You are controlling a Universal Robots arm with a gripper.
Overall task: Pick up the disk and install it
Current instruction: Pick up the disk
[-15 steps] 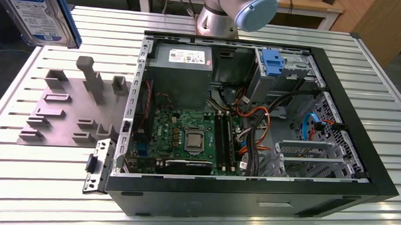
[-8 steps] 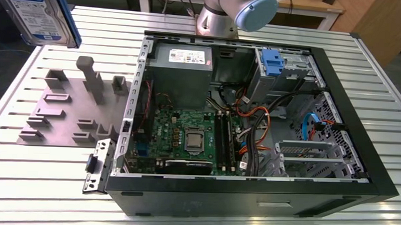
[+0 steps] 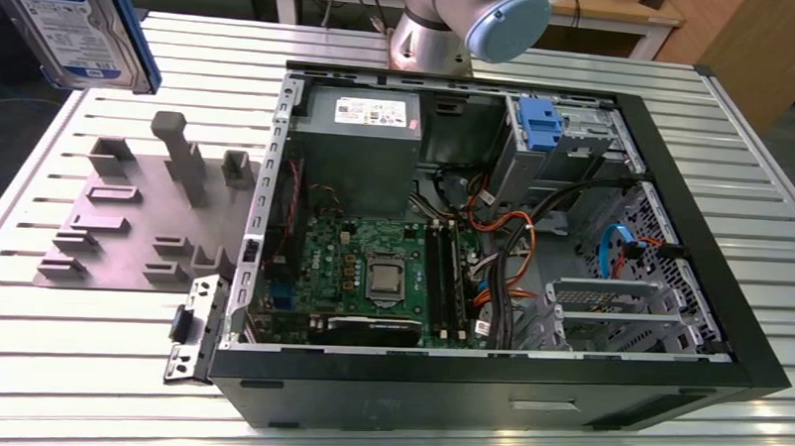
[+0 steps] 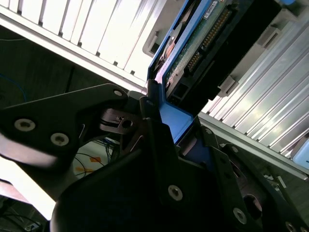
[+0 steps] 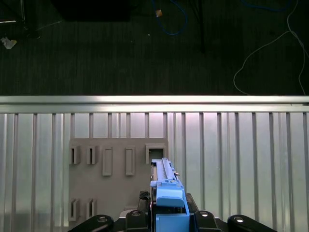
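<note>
Your fingers (image 4: pixel 155 121) clamp the disk (image 3: pixel 80 28) at ten o'clock of the case (image 3: pixel 498 390); pickup looks done, installing demands careful alignment.

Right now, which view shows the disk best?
The exterior view: the disk shows its labelled face at that view's upper left. The second wrist view shows the disk's circuit-board side, clamped in the gripper; the first wrist view shows the disk edge-on.
</note>
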